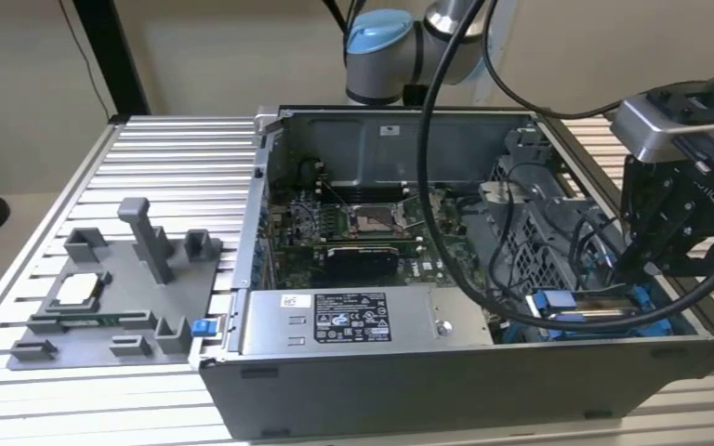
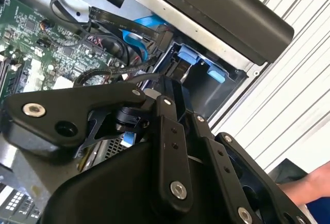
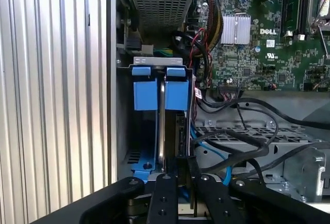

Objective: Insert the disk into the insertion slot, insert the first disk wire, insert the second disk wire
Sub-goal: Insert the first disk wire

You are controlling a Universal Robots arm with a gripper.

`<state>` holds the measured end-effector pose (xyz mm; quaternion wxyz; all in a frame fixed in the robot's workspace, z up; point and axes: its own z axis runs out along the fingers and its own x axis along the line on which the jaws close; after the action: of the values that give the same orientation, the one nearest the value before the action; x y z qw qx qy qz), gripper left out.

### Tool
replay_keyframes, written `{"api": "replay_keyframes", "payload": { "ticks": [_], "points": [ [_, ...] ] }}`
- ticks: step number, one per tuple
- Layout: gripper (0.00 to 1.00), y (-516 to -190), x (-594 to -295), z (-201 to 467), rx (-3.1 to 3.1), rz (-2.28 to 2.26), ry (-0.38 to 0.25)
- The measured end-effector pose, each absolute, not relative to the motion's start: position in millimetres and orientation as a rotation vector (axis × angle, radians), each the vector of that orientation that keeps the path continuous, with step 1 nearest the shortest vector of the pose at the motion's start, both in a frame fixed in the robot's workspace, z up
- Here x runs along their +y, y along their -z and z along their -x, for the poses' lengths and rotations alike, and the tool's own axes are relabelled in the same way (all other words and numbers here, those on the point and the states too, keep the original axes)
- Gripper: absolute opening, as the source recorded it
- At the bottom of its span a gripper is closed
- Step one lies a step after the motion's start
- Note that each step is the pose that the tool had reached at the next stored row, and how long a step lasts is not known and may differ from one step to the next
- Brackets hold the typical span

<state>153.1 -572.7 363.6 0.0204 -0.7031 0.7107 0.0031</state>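
Note:
The open computer case (image 1: 456, 381) stands on the slatted table. The disk (image 1: 580, 307), silver in a bright blue carrier, lies in the insertion slot at the corner of the case on the exterior view's right. In the first wrist view the disk's (image 3: 176, 95) blue carrier tabs stand inside the metal slot frame (image 3: 154, 60). My gripper (image 1: 640, 274) hangs low over that corner, right at the disk's near end (image 3: 179, 182). A blue wire (image 3: 211, 149) and black wires (image 3: 242, 139) loop beside the slot. A blue flat wire with a black plug (image 2: 165, 38) lies by the bay.
A grey fixture tray (image 1: 109, 297) with holders sits at the exterior view's left on the table (image 1: 171, 158). The labelled power supply (image 1: 350, 321) and the motherboard (image 1: 357, 223) take up the middle of the case. A person's hand (image 2: 309, 185) shows beyond the case wall.

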Motion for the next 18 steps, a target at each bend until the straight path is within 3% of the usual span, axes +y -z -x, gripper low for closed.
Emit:
{"api": "replay_keyframes", "payload": {
  "ticks": [18],
  "points": [
    [0.0, -344.2, -569.1, -154.4, 2.204, 2.181, -0.009]
  ]
}}
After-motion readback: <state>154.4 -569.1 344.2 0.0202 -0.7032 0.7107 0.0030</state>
